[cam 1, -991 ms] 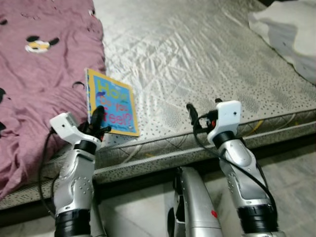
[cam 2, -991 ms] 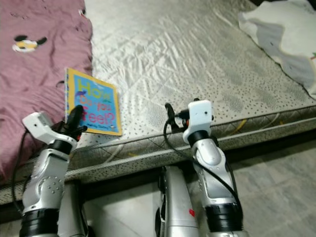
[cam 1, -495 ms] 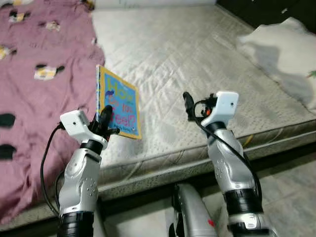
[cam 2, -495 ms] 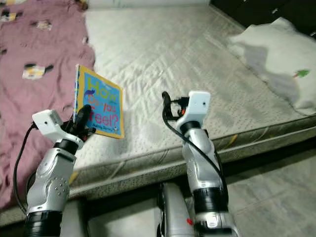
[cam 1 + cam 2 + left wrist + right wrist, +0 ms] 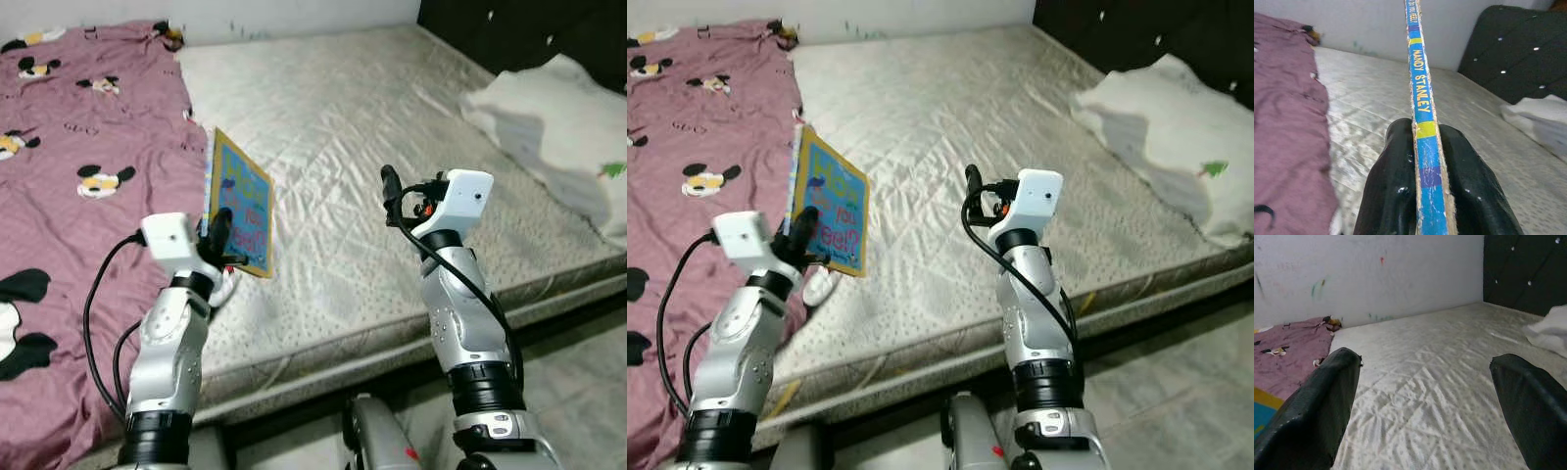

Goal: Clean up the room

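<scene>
Left gripper [image 5: 221,227] jaws clamped on upright book [image 5: 242,204]; right gripper [image 5: 1425,401] jaws wide apart, empty.

A: Illumination? Even, soft indoor light; sheen on the quilted silver mattress [image 5: 372,147].
B: Sharpness? Head views crisp; the near black rubber fingers [image 5: 1312,416] blur in wrist views; faint shadows.

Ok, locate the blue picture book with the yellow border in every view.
Left eye view: blue picture book with yellow border, held upright in the left gripper, left of centre.
Right eye view: book, left of centre.
Left wrist view: its spine edge-on between the fingers.
Right wrist view: a blue-yellow corner behind a finger.
Shared landmark: the mauve cartoon-print blanket.
</scene>
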`<state>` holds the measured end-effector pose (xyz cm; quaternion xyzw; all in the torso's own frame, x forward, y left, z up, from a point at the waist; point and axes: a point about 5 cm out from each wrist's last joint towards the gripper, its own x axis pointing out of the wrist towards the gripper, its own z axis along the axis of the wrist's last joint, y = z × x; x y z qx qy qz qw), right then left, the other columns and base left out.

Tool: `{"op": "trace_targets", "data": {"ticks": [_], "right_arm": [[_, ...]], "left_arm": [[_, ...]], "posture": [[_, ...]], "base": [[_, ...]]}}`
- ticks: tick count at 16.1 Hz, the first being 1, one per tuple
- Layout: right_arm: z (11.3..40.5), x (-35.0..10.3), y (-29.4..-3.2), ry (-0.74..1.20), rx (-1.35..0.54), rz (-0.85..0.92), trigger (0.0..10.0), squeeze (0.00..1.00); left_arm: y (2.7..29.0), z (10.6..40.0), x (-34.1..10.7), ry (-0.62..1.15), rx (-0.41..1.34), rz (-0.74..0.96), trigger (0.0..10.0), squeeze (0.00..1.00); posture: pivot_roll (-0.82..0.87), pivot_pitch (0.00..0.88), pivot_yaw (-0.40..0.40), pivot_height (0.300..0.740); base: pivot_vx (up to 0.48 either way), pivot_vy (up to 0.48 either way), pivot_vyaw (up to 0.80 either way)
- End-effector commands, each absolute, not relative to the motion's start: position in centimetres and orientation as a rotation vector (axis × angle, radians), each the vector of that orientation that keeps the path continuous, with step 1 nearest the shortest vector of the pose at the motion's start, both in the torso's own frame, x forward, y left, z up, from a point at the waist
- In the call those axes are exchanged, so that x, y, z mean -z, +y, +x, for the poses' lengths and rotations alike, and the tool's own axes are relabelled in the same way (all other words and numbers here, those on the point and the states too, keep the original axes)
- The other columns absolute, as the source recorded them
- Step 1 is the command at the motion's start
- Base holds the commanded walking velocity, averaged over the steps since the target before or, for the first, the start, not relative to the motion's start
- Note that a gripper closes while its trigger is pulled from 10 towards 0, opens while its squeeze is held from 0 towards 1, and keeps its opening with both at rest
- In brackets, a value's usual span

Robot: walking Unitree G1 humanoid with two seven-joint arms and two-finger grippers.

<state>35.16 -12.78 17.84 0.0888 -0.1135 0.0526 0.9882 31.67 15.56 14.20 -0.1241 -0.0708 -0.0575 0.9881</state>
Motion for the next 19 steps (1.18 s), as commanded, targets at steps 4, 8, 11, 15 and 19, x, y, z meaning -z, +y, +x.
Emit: {"op": "trace_targets", "data": {"ticks": [4,8,11,15,19], "right_arm": [[34.3,-17.0,-13.4,-0.217,-0.083,0.161,10.0,0.00],[33.3,-16.8,-12.7,-0.238,-0.146,0.092,10.0,0.00],[32.9,-16.6,-13.5,-0.226,-0.117,0.069,10.0,0.00],[32.4,-16.5,-13.8,-0.207,-0.112,0.060,10.0,0.00],[32.0,-16.2,-13.5,-0.186,-0.112,0.066,10.0,0.00]], "left_arm": [[15.8,31.5,-15.3,-0.184,0.147,-0.203,10.0,0.00],[15.5,30.5,-14.8,-0.167,0.160,-0.193,10.0,0.00],[15.2,29.9,-14.3,-0.146,0.167,-0.208,10.0,0.00],[14.4,29.4,-13.8,-0.124,0.189,-0.210,10.0,0.00],[14.5,29.3,-13.7,-0.094,0.169,-0.213,10.0,0.00]], "posture": [[0.00,0.000,0.011,0.687],[-0.01,0.026,0.006,0.692],[-0.02,0.058,-0.003,0.712],[-0.04,0.086,-0.005,0.740],[-0.04,0.101,-0.016,0.740]], "base": [[0.000,0.000,0.00],[0.000,0.000,0.00],[0.000,0.000,0.00],[0.000,0.000,0.00],[0.000,0.000,0.00]]}}
